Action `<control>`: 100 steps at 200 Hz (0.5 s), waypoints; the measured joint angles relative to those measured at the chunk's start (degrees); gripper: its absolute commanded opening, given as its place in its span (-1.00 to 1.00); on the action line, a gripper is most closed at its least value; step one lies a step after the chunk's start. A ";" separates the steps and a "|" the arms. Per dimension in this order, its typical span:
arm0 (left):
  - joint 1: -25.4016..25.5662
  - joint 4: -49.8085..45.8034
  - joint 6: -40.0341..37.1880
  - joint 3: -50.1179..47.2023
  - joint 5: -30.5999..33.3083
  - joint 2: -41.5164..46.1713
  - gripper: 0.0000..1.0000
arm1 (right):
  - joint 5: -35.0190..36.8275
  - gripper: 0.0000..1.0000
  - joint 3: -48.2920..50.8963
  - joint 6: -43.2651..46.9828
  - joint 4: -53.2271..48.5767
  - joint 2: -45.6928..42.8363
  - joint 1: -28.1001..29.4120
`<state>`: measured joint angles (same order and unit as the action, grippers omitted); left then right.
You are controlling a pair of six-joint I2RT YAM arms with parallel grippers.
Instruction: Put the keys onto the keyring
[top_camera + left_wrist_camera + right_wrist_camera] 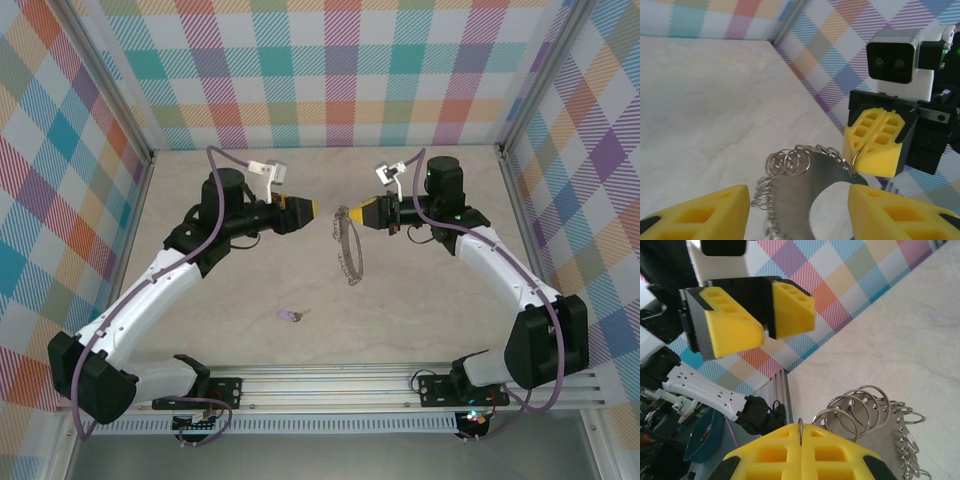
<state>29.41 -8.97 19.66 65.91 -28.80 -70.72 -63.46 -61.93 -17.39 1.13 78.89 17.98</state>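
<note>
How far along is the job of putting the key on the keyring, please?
Done: the right gripper has the large grey metal hoop fringed with wire loops pinched between shut jaws and held up. In hand: the left gripper faces it, open and empty. Left: the tiny purple-headed key lies on the beige table, not yet picked up or threaded.

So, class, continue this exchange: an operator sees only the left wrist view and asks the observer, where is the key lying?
Observer: The key lies on the table, toward the near edge, held by nothing.
Operator: Is my left gripper touching the keyring?
Observer: No. From above, the left gripper stops short of the keyring, with a gap between them.
Operator: Which way does the keyring run?
Observer: In the top view it runs from the right gripper, shut on its rim, toward the near edge.
</note>
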 measured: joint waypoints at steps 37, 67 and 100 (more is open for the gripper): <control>0.22 4.31 2.47 -0.02 -4.92 -2.91 -0.12 | -0.92 -1.00 0.59 -4.98 6.32 -0.59 0.00; 1.03 7.72 3.96 -0.09 -6.75 -3.28 -0.16 | -0.90 -1.00 1.57 -8.83 11.08 -0.35 0.00; 2.10 10.45 5.22 -0.09 -7.85 -3.96 -0.23 | -0.90 -1.00 2.08 -12.09 15.76 0.81 0.00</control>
<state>31.51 1.48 24.88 65.82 -36.64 -74.67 -64.36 -59.86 -29.47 16.88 79.70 17.98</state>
